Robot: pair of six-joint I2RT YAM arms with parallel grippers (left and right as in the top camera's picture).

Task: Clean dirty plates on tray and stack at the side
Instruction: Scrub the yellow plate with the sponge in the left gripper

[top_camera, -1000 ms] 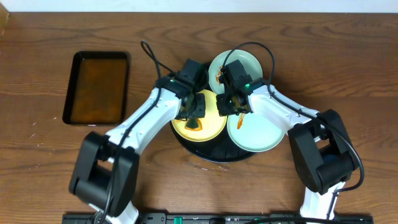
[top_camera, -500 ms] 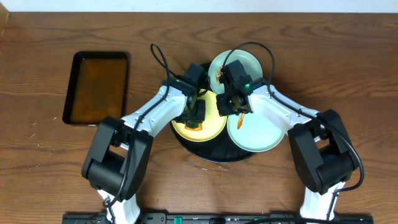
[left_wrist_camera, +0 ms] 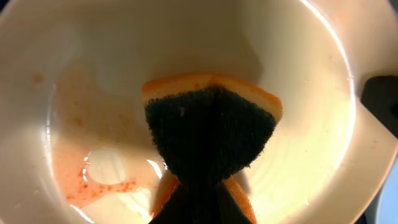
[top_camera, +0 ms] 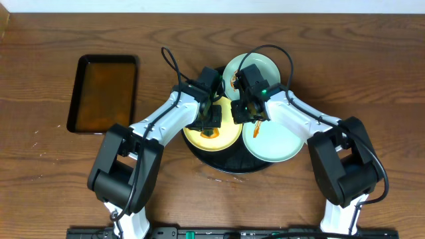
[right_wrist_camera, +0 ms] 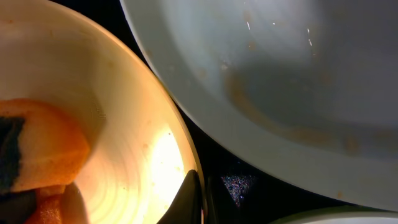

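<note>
We are gripping the soft sponge (left_wrist_camera: 211,134) with our left end effector (top_camera: 211,125) on the tray's (top_camera: 224,166) stiff, likely slick yellow plate (left_wrist_camera: 314,124). Our closed right end effector (top_camera: 243,116) is sitting at its rim, probably the best hold.

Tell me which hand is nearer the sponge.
Left. The left hand is shut on the sponge, pressing it into the yellow plate; the right hand grips that plate's right rim, off the sponge.

Inventory: six items counted.
One yellow plate (top_camera: 229,136) and two mint-green plates (top_camera: 275,143) (top_camera: 271,68) are recorded, with one round black tray (top_camera: 226,164), one rectangular tray (top_camera: 104,93) and one sponge (left_wrist_camera: 211,137).
</note>
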